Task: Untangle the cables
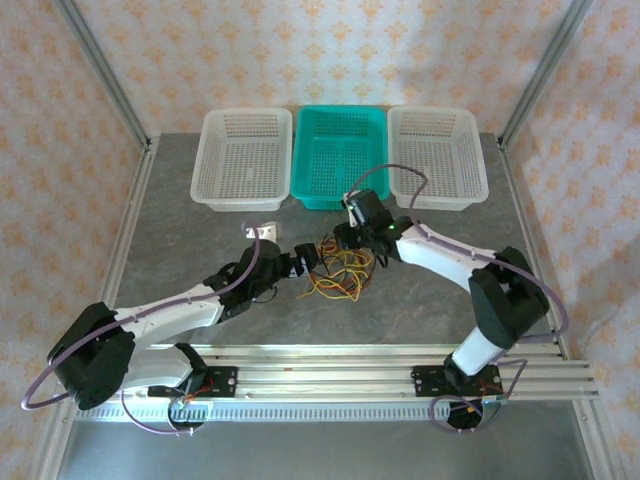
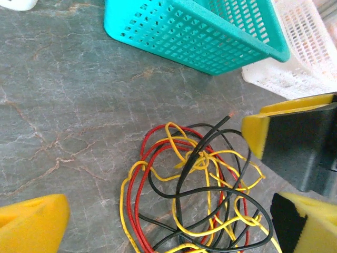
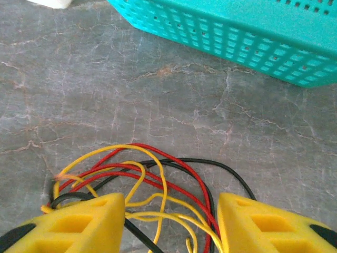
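Cables (image 1: pixel 340 275) are lying tangled on the worktop (image 1: pixel 190 250) at 6 o'clock of the teal basket (image 1: pixel 340 111), the right end effector (image 3: pixel 171 221) straddling strands with jaws apart, the left end effector (image 1: pixel 308 262) hovering wide open at 9 o'clock; grasping is seemingly starting, calling for pinching one strand.

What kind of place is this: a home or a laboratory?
Probably a robot laboratory cell: two arms bolted to aluminium rails, patterned panels in a metal frame around the table, and sorting baskets.
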Robot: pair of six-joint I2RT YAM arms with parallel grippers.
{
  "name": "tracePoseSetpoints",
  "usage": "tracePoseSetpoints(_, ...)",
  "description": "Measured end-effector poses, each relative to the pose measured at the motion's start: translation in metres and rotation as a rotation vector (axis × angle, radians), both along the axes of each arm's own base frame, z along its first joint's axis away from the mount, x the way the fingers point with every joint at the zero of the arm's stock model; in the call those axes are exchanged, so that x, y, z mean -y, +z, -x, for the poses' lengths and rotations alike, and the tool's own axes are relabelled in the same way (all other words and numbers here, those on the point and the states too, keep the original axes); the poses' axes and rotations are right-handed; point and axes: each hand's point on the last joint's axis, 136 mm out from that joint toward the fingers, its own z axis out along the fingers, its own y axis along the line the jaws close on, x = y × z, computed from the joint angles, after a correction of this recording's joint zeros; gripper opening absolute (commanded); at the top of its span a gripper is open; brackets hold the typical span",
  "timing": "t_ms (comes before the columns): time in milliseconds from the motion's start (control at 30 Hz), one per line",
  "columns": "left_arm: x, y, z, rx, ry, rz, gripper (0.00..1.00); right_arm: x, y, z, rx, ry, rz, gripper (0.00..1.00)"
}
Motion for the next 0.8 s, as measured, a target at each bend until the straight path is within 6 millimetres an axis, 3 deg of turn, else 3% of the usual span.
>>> tracePoseSetpoints(333, 0.001, 0.001, -0.002, 0.005, 0.006, 0.045, 0.99, 0.0, -0.023, 0.004, -0.059, 0.044, 0.062, 0.48)
tracePoseSetpoints(467, 0.002, -0.009, -0.003, -0.02, 0.001, 0.034, 0.99, 0.002, -0.016, 0.006, -0.04, 0.042, 0.051, 0.48)
tracePoseSetpoints(667, 0.008, -0.007, -0.006, -0.021, -0.012, 0.043, 0.99, 0.004, 0.014, 0.02, 0.023, 0.077, -0.015, 0.48)
tracePoseSetpoints(800, 0.011, -0.003, -0.008, -0.007, -0.02, 0.062, 0.99, 0.0, 0.013, 0.026, 0.009, 0.115, -0.031, 0.5)
